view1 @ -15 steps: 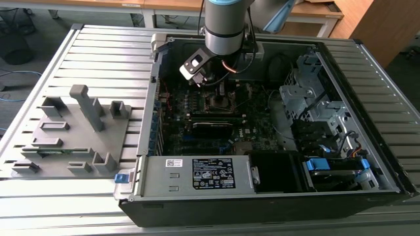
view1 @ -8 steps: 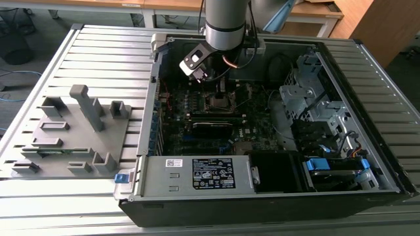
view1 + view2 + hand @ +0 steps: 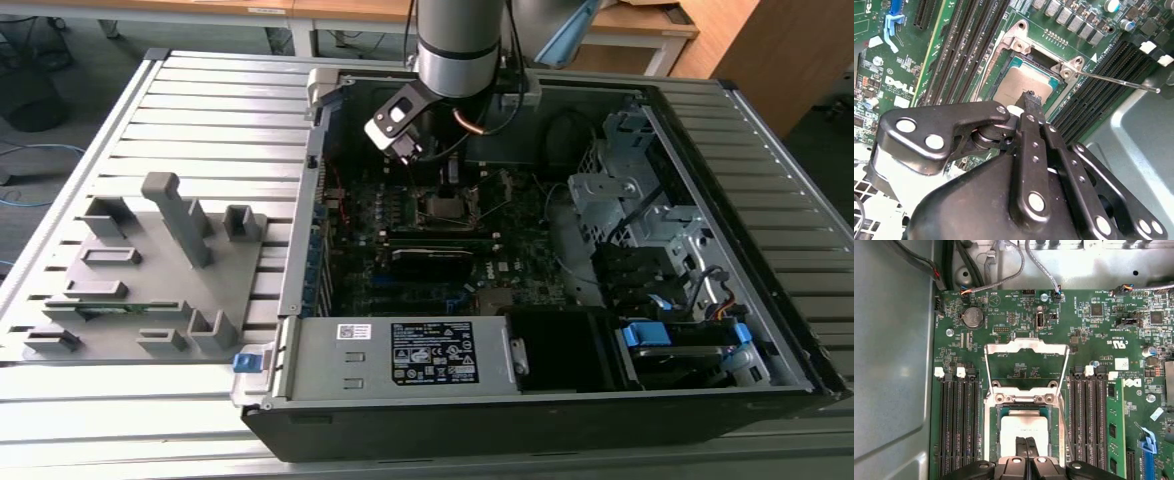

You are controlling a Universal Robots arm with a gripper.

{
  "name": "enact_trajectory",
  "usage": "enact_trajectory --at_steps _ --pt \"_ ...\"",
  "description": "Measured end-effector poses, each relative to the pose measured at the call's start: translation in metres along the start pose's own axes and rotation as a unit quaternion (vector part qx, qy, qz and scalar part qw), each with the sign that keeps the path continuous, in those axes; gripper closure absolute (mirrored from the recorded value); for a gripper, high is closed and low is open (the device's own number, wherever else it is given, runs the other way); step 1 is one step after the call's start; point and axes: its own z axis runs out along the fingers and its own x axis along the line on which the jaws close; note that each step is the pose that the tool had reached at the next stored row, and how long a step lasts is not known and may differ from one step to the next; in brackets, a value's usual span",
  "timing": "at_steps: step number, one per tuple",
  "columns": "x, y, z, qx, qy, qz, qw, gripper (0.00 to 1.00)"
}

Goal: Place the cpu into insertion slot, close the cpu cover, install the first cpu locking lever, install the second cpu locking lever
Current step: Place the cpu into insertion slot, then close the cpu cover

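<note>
The cpu (image 3: 1026,429) lies flat in the insertion slot (image 3: 990,437), its silvery top showing in both wrist views (image 3: 1019,84). My gripper (image 3: 1026,441) hangs just over the cpu's middle with its two fingers pressed together and nothing between them; one fingertip (image 3: 1032,100) shows dark above the chip. The cpu cover (image 3: 1026,344) stands swung open beyond the slot, with green board visible through its window. A thin locking lever (image 3: 1119,83) sticks out sideways from the slot's hinge corner. In the exterior view the arm (image 3: 461,50) reaches down into the open computer case over the slot (image 3: 445,207).
Long black memory slots (image 3: 959,425) flank the socket on both sides, and a green module (image 3: 1114,432) stands beyond one bank. The grey case wall (image 3: 894,365) is close by. A grey parts fixture (image 3: 147,270) sits at the exterior view's left, and the power supply (image 3: 400,355) is at the case front.
</note>
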Motion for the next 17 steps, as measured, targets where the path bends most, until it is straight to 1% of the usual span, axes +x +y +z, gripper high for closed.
enact_trajectory --at_steps 1,4,5,11,17 --pt "0.0000 0.0001 0.0000 0.0052 -0.0002 0.000 0.99999 0.89" --pt "0.0000 0.0000 0.0000 0.0099 -0.0003 0.000 0.99995 0.89" --pt "0.0000 0.0000 0.0000 0.0110 -0.0003 0.000 0.99994 0.89" --pt "0.0000 0.0043 0.0005 0.0110 -0.0003 0.001 0.99994 0.89" --pt "0.0000 0.0056 0.0006 0.0110 -0.0003 0.001 0.99994 0.89"
